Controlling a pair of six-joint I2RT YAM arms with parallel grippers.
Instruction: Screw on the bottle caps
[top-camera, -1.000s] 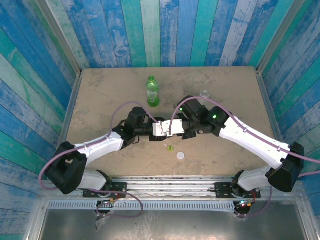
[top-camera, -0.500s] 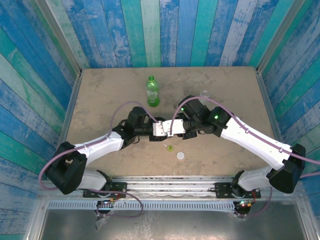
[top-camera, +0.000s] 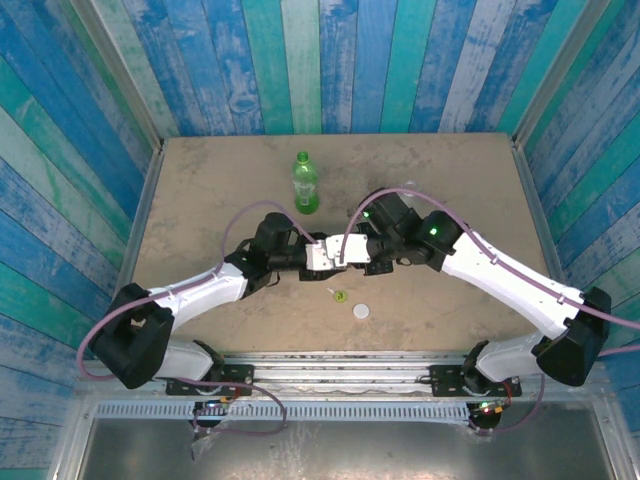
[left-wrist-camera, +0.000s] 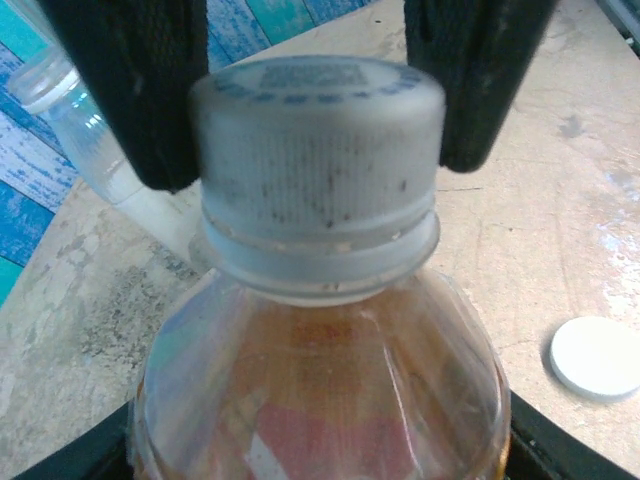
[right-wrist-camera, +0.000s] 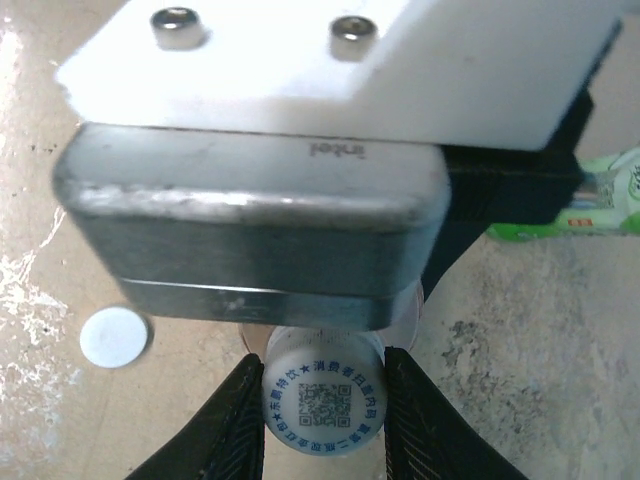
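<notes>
Both arms meet over the middle of the counter (top-camera: 200, 190). The right claw (right-wrist-camera: 325, 420) is pressed in on the white cap (left-wrist-camera: 315, 140), one dark finger flat against each side. The cap's printed top faces straight at the right wrist camera. The cap sits on the neck of the amber bottle (left-wrist-camera: 320, 380), down to the collar ring; how tightly it is threaded, I cannot tell.

The left claw (left-wrist-camera: 320, 450) is clamped around that bottle's body. Its dark fingers show at the lower corners of the left wrist view, hard against the plastic. Amber liquid and a patch of red label show through the bottle's shoulder. The bottle is carried between the two claws, above the counter.

Down on the counter, a loose white cap (top-camera: 360, 311) lies flat on the near side. The yellow-green cap (top-camera: 340, 295) lies just beside it, towards the claws. The green bottle (top-camera: 305, 185) stands upright farther back, apart from the arms. In the left wrist view, a clear bottle (left-wrist-camera: 70, 110) stands behind the capped one.

The counter is a scuffed tan board, mottled with pale patches. Plank walls (top-camera: 330, 60) painted blue and teal close it in on three sides.
</notes>
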